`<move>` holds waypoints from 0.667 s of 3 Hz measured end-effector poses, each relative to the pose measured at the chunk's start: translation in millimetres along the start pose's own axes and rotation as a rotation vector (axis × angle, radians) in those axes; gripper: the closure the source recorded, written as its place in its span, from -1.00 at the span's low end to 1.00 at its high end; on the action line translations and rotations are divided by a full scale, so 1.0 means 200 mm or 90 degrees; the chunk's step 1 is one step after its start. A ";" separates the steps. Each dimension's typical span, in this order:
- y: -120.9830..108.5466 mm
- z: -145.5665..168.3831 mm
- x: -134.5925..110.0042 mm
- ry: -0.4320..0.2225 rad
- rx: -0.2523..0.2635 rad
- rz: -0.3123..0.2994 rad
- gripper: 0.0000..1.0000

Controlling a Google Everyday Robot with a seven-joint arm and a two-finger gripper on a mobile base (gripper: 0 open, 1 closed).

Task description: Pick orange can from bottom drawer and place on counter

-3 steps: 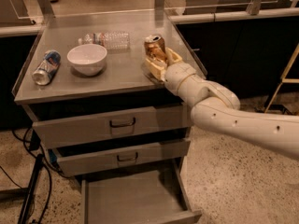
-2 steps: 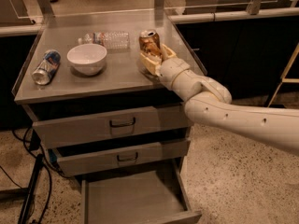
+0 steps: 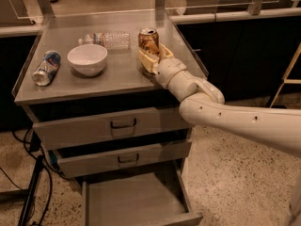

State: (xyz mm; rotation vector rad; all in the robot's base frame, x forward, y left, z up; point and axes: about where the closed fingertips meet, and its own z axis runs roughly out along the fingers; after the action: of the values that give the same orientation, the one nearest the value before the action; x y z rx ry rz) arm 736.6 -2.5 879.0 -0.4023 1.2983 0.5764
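Observation:
The orange can (image 3: 148, 37) is upright at the right side of the counter (image 3: 117, 76), at or just above its surface. My gripper (image 3: 153, 52) reaches in from the right and is shut on the can's lower half, with one pale finger on each side. The arm runs off to the lower right. The bottom drawer (image 3: 134, 199) is pulled out, and its grey floor shows nothing on it.
A white bowl (image 3: 87, 59) stands left of the can. A blue-and-silver can (image 3: 46, 68) lies on its side at the counter's left edge. A clear plastic bottle (image 3: 107, 39) lies at the back. The two upper drawers (image 3: 113, 126) are slightly ajar. Cables hang at the lower left.
My gripper has carried the orange can a little to the left and farther back over the counter. The bowl, bottle and other can have not moved.

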 end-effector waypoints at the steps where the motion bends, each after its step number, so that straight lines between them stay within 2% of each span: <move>1: 0.00 -0.12 0.03 -0.003 0.035 0.023 1.00; 2: -0.01 -0.21 0.07 0.008 0.065 0.040 1.00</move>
State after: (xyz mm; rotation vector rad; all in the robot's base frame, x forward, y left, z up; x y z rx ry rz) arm 707.4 -26.3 854.7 -0.2813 1.3499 0.5580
